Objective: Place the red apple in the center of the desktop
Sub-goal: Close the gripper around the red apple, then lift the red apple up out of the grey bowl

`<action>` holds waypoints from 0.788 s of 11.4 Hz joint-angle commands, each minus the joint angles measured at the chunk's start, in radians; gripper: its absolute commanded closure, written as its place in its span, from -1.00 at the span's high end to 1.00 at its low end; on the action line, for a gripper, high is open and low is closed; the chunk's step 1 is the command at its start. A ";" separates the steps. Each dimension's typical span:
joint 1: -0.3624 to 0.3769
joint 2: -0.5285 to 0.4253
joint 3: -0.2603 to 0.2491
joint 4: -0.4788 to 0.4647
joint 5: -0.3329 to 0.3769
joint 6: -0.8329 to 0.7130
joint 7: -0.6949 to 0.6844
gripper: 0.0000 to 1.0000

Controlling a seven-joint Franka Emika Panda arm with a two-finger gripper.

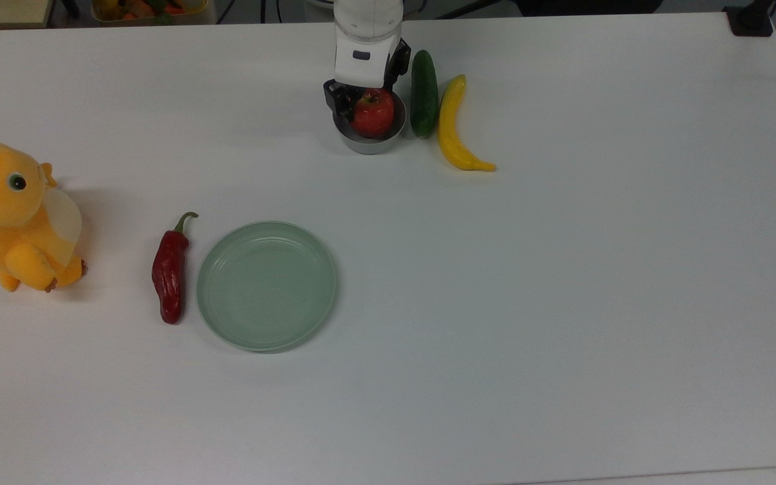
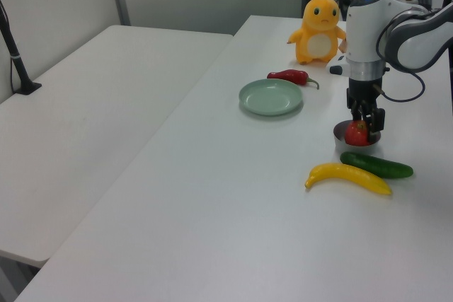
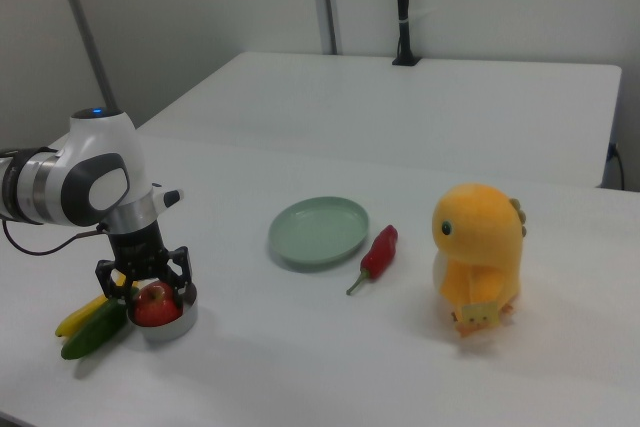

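Red apple (image 1: 373, 113) seen at the upper centre of the top view, seated in a small grey metal bowl (image 1: 369, 142) on the white desktop (image 1: 563, 269). Gripper (image 1: 365, 101) is lowered over the bowl, its black fingers (image 3: 104, 277) set on either side of the apple and closed against it, as seen in the right view. Apple is still within the bowl rim, at the lower left of the right view (image 3: 155, 304) and at the right of the left view (image 2: 357, 133).

Just right of the bowl in the top view, a dark green cucumber (image 1: 424, 93) is laid lengthwise, and a yellow banana (image 1: 452, 124) lies just beside it.

Pale-green plate (image 1: 267, 285) noted left of centre in the top view, well apart from the bowl. A red chili pepper (image 1: 170, 269) lies just beside the plate's left edge. An orange plush toy (image 1: 14, 215) stands at the far left edge of the frame.
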 commanded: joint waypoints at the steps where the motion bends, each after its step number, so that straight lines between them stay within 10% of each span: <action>1: -0.003 -0.027 0.005 0.019 -0.017 -0.055 0.022 -0.67; 9: -0.037 -0.030 -0.009 0.429 0.047 -0.463 0.025 -0.67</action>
